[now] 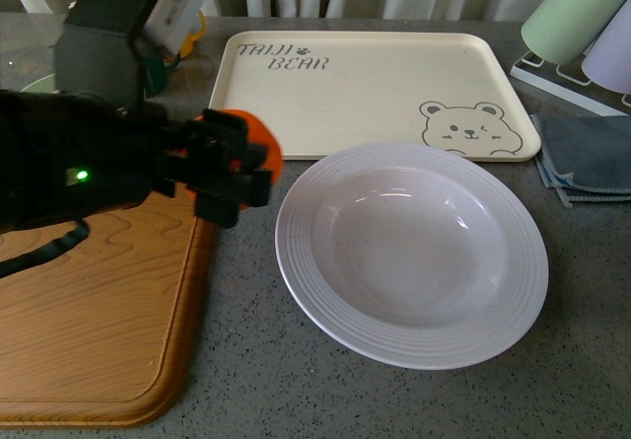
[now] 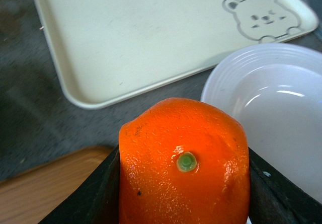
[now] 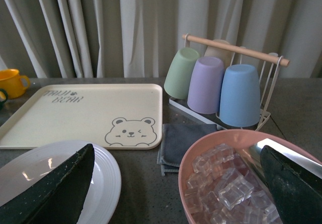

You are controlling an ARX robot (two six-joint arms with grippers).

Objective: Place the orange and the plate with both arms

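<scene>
My left gripper is shut on the orange, held in the air just left of the plate's rim. In the left wrist view the orange fills the space between the black fingers, its green stem dot facing the camera. The white ribbed plate lies empty on the grey counter, below the bear tray; its rim also shows in both wrist views. My right gripper is open, its fingers wide apart above the counter right of the plate. The front view does not show it.
A cream bear tray lies behind the plate. A wooden board is at front left. A folded grey cloth and a rack of cups stand at right. A pink bowl of ice cubes sits under my right gripper. A yellow mug stands far left.
</scene>
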